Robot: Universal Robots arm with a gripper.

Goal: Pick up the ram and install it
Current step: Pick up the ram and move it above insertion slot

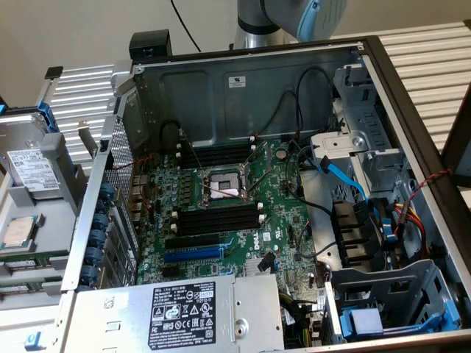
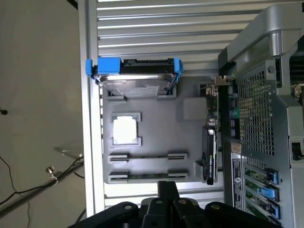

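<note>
Barely started here: my gripper [image 2: 167, 186] is closed and empty over the gray parts tray [image 2: 156, 118]. The ram [image 1: 26, 259] looks parked at the tray's end away from the hard drive [image 2: 135, 78], and the motherboard memory slots [image 1: 217, 218] are all bare

The silver-and-blue robot arm [image 1: 294, 18] is hanging over the far edge of the scene, its joint bending toward the exterior view's right. Its black gripper [image 2: 167, 185] is sitting with fingers closed together.
</note>
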